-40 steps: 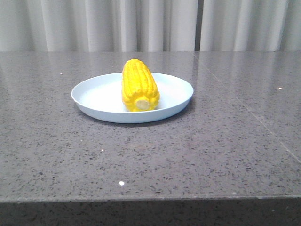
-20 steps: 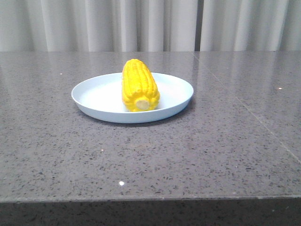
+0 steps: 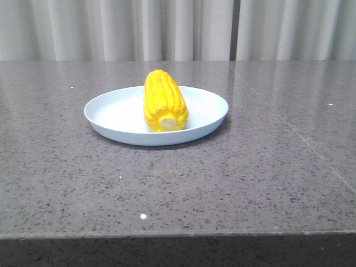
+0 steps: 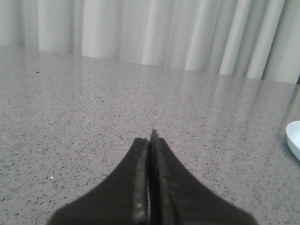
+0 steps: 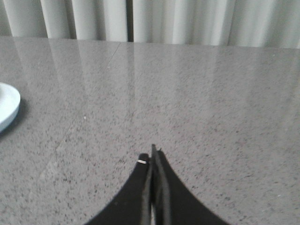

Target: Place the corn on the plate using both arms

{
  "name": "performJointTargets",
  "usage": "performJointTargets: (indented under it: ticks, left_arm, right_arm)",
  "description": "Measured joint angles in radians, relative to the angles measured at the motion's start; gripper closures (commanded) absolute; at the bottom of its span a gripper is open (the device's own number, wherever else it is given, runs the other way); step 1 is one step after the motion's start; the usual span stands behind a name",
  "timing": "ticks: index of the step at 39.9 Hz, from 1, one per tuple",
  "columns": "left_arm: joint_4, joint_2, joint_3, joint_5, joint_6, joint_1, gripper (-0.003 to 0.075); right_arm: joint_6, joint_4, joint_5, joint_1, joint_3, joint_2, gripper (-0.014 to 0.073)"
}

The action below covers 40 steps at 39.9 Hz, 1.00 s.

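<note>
The yellow corn point(image 3: 164, 100) lies on the pale blue-white plate point(image 3: 111, 114) in the middle of the grey table, its pale stub end toward the camera. Neither arm shows in the front view. In the left wrist view my left gripper point(image 4: 150, 138) is shut and empty over bare table, with a bit of the plate's rim point(image 4: 294, 136) at the frame's edge. In the right wrist view my right gripper point(image 5: 151, 157) is shut and empty over bare table, and the plate's rim point(image 5: 8, 105) shows at the frame's edge. Both grippers are well apart from the plate.
The grey speckled stone table point(image 3: 222, 178) has a seam line point(image 3: 289, 128) running across its right part. Its front edge point(image 3: 178, 236) is near the camera. Pale curtains point(image 3: 178, 28) hang behind the table.
</note>
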Motion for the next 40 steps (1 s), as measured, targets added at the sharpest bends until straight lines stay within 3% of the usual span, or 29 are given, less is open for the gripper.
performJointTargets:
  ticks: [9, 40]
  left_arm:
    - [0.0, 0.0, 0.0, 0.0, 0.0, 0.0, 0.0741]
    - [0.0, 0.0, 0.0, -0.001, 0.0, 0.0, 0.0741]
  right_arm:
    - [-0.03, 0.023, -0.081, 0.0, 0.169, 0.0, 0.0706]
    - [-0.033, 0.037, -0.054, 0.0, 0.171, -0.116, 0.0706]
